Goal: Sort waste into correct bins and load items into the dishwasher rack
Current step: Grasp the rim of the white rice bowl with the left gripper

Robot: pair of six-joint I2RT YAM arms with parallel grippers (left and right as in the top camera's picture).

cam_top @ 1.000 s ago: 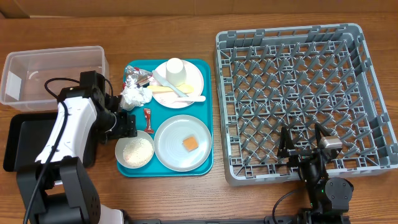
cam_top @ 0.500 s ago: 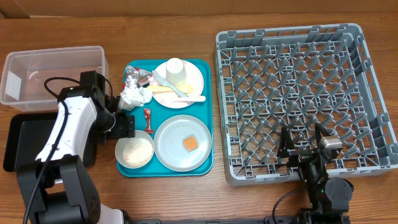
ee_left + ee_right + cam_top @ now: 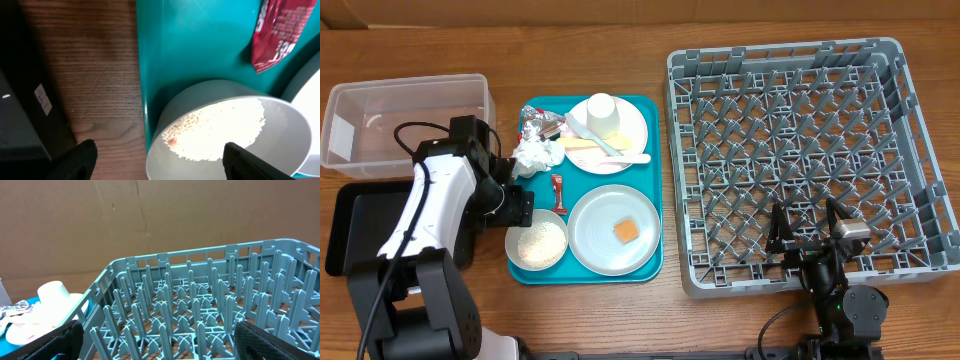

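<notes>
Your left gripper (image 3: 159,155) has slid slightly toward the left edge of the tray (image 3: 190,45). Fingers are spread, pinching nothing. The left rim of the rice (image 3: 215,127) bowl sits between them, with the red sachet (image 3: 277,32) farther ahead. Right gripper (image 3: 160,337) is unmoved, fingers spread, rack (image 3: 200,305) just ahead.

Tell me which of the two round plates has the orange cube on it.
The near plate, beside the rice bowl, holds the orange cube; the far plate carries a white cup and utensils instead.
</notes>
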